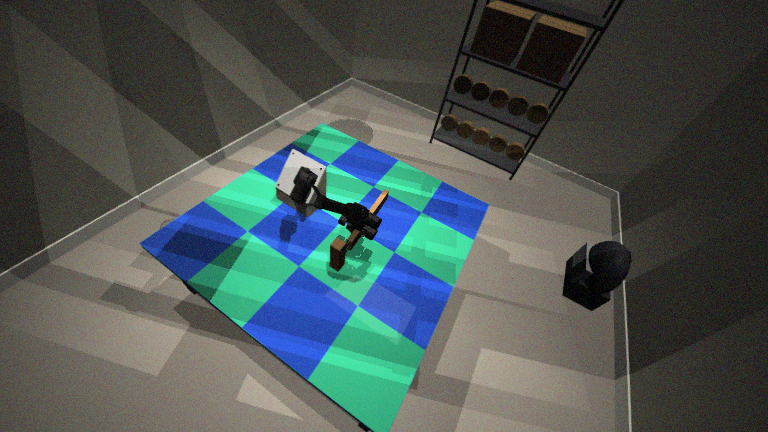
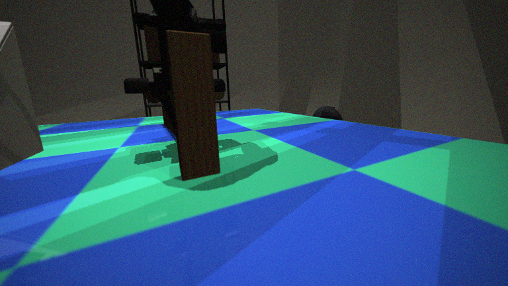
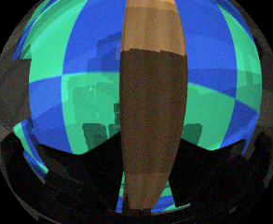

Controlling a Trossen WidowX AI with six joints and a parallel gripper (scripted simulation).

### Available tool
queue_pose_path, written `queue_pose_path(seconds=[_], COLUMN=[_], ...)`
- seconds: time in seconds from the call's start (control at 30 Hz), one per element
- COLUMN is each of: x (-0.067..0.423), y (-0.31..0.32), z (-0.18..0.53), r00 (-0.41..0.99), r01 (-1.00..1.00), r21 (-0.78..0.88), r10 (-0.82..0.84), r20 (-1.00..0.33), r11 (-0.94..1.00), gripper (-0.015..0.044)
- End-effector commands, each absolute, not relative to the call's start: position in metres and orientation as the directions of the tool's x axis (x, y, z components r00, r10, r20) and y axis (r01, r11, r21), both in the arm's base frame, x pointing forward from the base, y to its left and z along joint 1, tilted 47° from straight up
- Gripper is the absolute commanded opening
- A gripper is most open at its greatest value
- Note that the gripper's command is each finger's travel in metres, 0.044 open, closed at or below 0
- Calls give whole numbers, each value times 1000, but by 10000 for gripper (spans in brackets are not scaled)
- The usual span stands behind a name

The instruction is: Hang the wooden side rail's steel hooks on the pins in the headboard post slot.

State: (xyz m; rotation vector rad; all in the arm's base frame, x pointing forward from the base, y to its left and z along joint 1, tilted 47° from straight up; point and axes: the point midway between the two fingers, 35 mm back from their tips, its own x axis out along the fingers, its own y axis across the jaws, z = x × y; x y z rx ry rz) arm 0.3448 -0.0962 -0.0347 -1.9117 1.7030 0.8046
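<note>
Near the middle of the top view, the gripper (image 1: 362, 224) is clamped on the rail (image 1: 378, 201), gripping it partway along its length. The rail runs as a slim wooden bar from the upper right of that cluster down to the lower left, where its near end meets the post (image 1: 337, 254), a short dark-brown block standing on the checkered table (image 1: 339, 348).

In the exterior view the post (image 2: 194, 102) fills the centre-left as an upright plank with its foot on a green square, leaning slightly. The arm and rail sit behind it, mostly hidden. The hooks, pins and slot are not visible in any view, so whether the hooks are seated cannot be told.

The wrist view shows the rail (image 3: 151, 88) as a long vertical brown band through the frame centre, with blue and green squares on either side and dark finger shapes low down.

The step in hand appears to be bringing the hooked end into the post's slot. The rail's far end, at the upper right in the top view, looks close to the table, though contact cannot be confirmed.

Next, the hooked end likely needs lowering so both hooks drop onto the pins. Only then should the jaws release and the arm back off, without nudging the post.
</note>
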Motion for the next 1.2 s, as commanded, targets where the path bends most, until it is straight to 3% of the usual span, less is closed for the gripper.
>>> queue_pose_path(seconds=[0.0, 1.17], x=[346, 347], y=[-95, -98], z=[-30, -27], r00=[76, 76], r01=[-989, -989], r21=[41, 41], r10=[-724, -725], r20=[-685, -685], r11=[-143, -143], gripper=[0, 0])
